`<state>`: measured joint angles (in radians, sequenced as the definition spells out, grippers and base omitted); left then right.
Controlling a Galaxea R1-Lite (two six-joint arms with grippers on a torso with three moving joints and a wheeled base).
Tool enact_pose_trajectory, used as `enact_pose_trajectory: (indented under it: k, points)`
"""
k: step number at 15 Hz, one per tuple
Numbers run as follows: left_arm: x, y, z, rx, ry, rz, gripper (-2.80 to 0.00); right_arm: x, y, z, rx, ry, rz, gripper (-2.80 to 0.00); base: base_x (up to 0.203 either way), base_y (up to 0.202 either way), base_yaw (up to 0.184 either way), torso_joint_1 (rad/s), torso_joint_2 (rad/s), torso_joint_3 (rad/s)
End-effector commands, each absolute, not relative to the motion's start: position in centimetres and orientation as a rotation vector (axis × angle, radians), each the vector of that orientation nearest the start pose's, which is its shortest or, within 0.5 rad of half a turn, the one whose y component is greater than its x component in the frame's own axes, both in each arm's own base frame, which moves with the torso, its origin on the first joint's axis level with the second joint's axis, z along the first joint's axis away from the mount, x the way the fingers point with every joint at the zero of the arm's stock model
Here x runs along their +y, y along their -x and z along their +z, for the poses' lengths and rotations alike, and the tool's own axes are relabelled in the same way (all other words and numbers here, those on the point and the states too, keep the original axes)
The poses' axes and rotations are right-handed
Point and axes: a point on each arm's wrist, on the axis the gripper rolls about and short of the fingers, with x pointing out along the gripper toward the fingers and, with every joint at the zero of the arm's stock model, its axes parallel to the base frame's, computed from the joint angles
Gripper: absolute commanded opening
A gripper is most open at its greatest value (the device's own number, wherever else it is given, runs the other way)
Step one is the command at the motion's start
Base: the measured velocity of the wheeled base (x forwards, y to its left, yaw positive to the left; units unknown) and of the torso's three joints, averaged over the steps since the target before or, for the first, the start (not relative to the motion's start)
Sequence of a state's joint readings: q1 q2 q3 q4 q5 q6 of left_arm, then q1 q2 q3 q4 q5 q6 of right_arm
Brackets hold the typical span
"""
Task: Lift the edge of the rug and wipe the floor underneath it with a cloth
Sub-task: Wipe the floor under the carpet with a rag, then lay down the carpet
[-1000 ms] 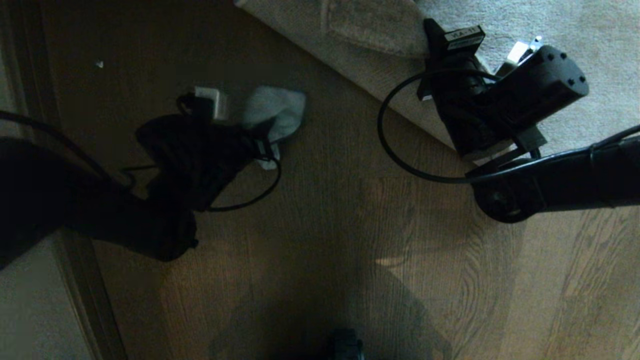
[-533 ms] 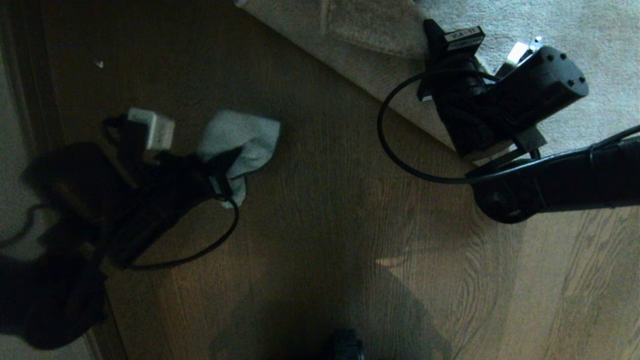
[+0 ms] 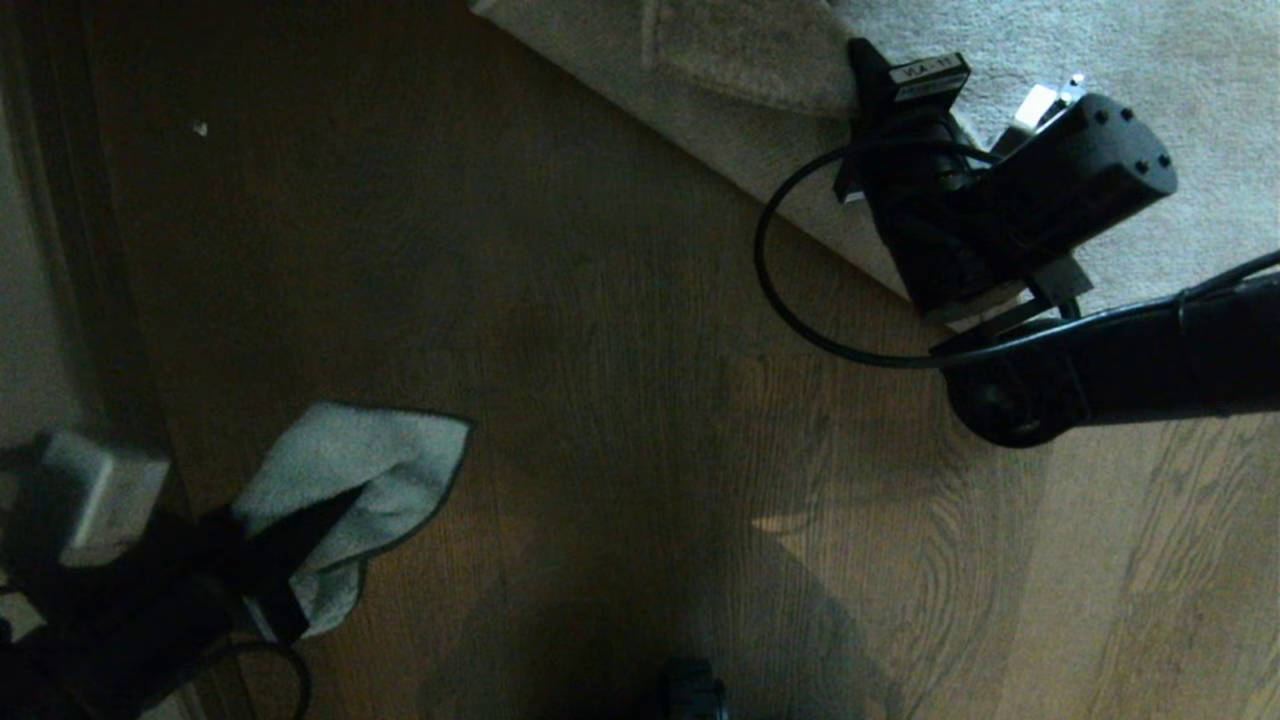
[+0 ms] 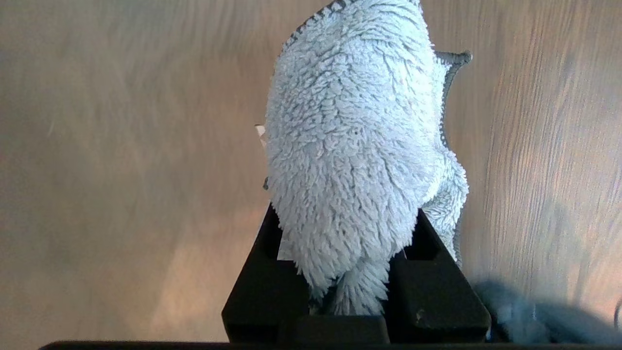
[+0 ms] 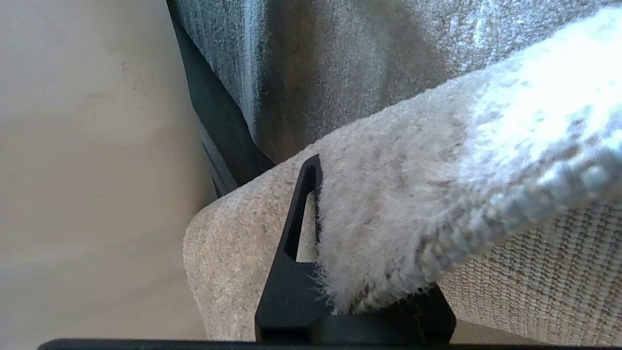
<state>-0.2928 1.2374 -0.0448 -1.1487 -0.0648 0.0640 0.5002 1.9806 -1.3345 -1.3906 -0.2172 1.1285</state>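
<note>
My left gripper (image 3: 300, 545) sits low at the near left of the head view, shut on the pale grey-blue cloth (image 3: 370, 465). In the left wrist view the fluffy cloth (image 4: 350, 146) bulges out between the black fingers (image 4: 437, 287) above the brown plank floor (image 4: 121, 170). My right gripper (image 3: 880, 90) is at the far right, shut on the rug edge (image 5: 413, 209), which it holds folded up. The rug's woven backing (image 5: 559, 262) shows beneath the pile. Bare floor (image 3: 620, 330) lies between the two arms.
The grey-beige rug (image 3: 1150, 60) fills the far right corner, its border running diagonally. A dark strip (image 3: 90, 250) and a pale surface (image 3: 35, 320) line the left side. A white speck (image 3: 200, 128) lies on the planks. A dark part (image 3: 690, 695) pokes in at the near edge.
My left gripper has drawn back with the cloth, from the floor near the rug border toward the near left corner. The right arm and the raised rug edge have stayed still.
</note>
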Motion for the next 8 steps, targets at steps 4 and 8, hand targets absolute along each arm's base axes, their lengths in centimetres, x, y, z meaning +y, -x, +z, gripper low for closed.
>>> enact_pose_trajectory:
  k: [4, 8]
  points:
    - [-3.1, -9.9, 14.2, 0.037, -0.089, -0.347, -2.8, 17.8, -33.6, 29.9, -0.484, -1.34, 0.655, -2.8, 0.0, 0.0, 0.0, 0.0, 0.0, 0.0]
    - [-2.4, -7.5, 13.9, 0.04, -0.09, -0.347, -2.8, 17.9, -33.6, 29.8, -0.481, -1.341, 0.656, -2.8, 0.0, 0.0, 0.0, 0.0, 0.0, 0.0]
